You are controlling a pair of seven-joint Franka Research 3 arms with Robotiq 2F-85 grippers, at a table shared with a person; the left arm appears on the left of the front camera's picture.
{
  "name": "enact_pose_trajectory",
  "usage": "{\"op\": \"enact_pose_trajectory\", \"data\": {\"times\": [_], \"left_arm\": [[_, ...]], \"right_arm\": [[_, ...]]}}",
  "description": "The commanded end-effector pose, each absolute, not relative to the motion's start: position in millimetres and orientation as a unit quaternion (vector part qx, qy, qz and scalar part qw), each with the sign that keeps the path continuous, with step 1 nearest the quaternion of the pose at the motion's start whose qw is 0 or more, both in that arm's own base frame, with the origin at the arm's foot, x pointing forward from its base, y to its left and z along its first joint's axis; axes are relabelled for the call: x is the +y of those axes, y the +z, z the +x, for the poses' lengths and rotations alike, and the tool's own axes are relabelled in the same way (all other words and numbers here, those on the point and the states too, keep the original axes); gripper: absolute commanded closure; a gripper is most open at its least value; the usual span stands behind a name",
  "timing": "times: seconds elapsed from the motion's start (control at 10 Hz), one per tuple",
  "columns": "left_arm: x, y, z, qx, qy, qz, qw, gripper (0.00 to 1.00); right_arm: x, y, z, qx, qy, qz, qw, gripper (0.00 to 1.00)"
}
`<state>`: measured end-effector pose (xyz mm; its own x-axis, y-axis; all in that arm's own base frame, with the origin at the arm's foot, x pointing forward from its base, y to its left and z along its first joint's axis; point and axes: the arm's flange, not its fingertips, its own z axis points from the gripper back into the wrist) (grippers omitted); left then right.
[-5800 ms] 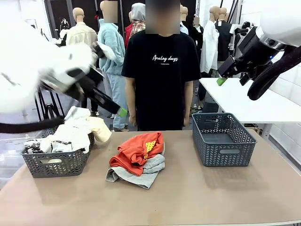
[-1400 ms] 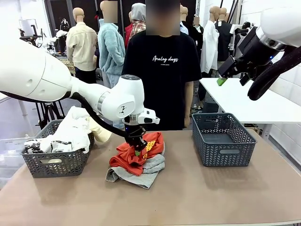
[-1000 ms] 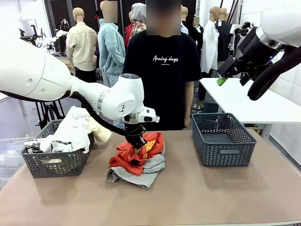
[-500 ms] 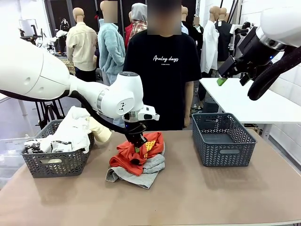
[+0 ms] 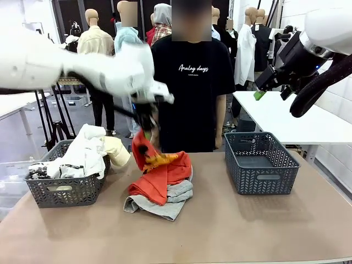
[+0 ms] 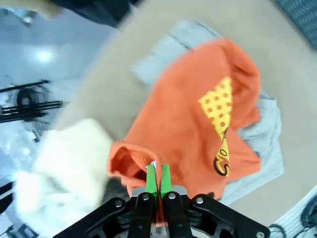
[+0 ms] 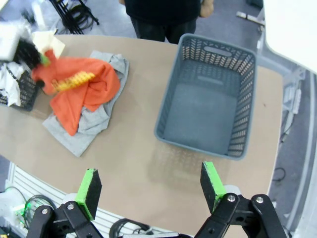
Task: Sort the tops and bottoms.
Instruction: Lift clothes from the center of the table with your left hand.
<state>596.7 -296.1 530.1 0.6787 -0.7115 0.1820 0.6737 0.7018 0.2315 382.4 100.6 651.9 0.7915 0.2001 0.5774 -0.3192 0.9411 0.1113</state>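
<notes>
Hoisted higher than moments ago, the orange-red top [image 5: 162, 173] is clamped by the left gripper [image 6: 158, 178]; the grey garment [image 5: 165, 204] beneath could be snagged and dragged along.

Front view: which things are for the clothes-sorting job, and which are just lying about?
For the job: orange-red top, gripped by the shut left pincer; grey garment beneath it; cream top in the left basket; right basket.
Just about: white side table; the person's black T-shirt.
</notes>
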Motion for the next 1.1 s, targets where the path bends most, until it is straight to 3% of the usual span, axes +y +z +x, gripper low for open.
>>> {"op": "enact_pose_trajectory", "data": {"times": [0.0, 0.3, 0.4, 0.8, 1.0], "left_arm": [[-307.6, 595.3, 647.1, -0.142, -0.401, 0.129, 0.896, 1.0], [-325.7, 620.0, 627.3, -0.171, -0.447, 0.101, 0.872, 1.0], [-288.7, 627.0, 625.8, -0.165, -0.408, 0.113, 0.891, 1.0], [-297.5, 621.5, 630.0, -0.167, -0.414, 0.109, 0.888, 1.0], [-273.0, 694.6, 644.8, -0.21, -0.42, 0.123, 0.874, 1.0]], "right_arm": [[100.5, 648.9, 380.5, -0.288, 0.132, 0.101, 0.943, 0.0], [100.5, 648.9, 380.5, -0.288, 0.132, 0.101, 0.943, 0.0], [100.5, 648.9, 380.5, -0.288, 0.132, 0.101, 0.943, 0.0], [100.5, 648.9, 380.5, -0.288, 0.132, 0.101, 0.943, 0.0], [100.5, 648.9, 380.5, -0.288, 0.132, 0.101, 0.943, 0.0]]}}
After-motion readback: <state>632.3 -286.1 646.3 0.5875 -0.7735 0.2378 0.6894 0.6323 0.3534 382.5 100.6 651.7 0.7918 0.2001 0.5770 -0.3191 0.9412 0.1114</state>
